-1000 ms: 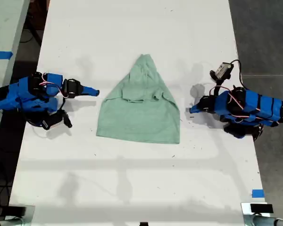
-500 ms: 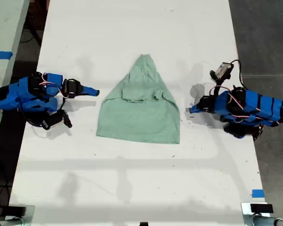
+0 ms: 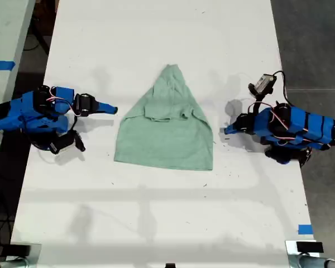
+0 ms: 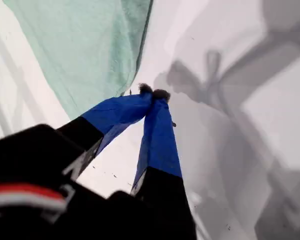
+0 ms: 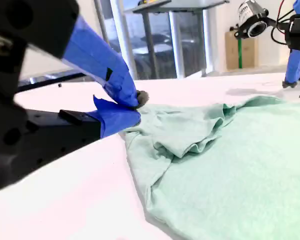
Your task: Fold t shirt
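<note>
The t shirt (image 3: 164,131) lies flat on the middle of the white table (image 3: 156,223), pale mint green, its sleeves folded in so the far end narrows to a point. My first gripper (image 3: 227,131) rests shut and empty on the table just off the shirt's edge at the exterior view's right. Its wrist view shows the closed tips (image 4: 152,92) beside the t shirt (image 4: 80,50). My second gripper (image 3: 113,109) is also shut and empty, near the shirt's edge at the exterior view's left. In its wrist view the gripper (image 5: 135,105) sits just short of the rumpled t shirt (image 5: 230,165).
Dark floor runs along the table edge at the exterior view's right. A blue tape mark (image 3: 304,229) sits near the table's near corner on that side. Another table with blue tape (image 3: 0,65) stands at the exterior view's left. The first arm (image 5: 295,50) shows beyond the shirt.
</note>
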Controlling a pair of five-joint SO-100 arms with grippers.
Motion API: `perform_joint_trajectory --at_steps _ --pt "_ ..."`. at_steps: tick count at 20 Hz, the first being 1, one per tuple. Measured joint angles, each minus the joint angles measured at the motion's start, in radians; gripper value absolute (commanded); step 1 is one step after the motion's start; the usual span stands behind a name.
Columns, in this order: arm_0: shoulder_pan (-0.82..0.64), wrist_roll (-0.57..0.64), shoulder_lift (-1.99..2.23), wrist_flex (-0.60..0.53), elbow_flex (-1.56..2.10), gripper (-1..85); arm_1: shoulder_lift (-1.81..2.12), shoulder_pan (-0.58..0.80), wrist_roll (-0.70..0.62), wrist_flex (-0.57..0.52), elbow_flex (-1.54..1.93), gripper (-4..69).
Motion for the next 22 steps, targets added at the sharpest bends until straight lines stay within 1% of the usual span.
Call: perform_joint_trajectory --at_steps 3,6,10,13,17,20,22 --pt "0.011 -0.048 0.006 0.037 0.0 -0.1 0.0 0.0 0.006 0.0 0.0 -0.2" --pt "0.006 -0.051 0.006 0.06 0.0 -0.1 0.0 0.0 -0.003 0.0 0.0 -0.2" --pt "-0.063 -0.051 0.006 0.058 0.0 -0.1 0.0 0.0 0.003 0.0 0.0 -0.2" --pt "-0.058 -0.051 0.006 0.055 0.0 -0.1 0.0 0.0 0.003 0.0 0.0 -0.2" --pt "-0.098 -0.018 0.006 0.04 0.002 -0.1 0.0 0.0 0.003 0.0 0.0 -0.2" --pt "-0.02 -0.032 0.006 0.041 0.002 -0.1 0.0 0.003 0.003 0.0 0.0 -0.2" --pt "-0.015 -0.043 0.006 0.041 0.002 -0.1 0.0 0.008 0.002 0.0 0.0 -0.2"
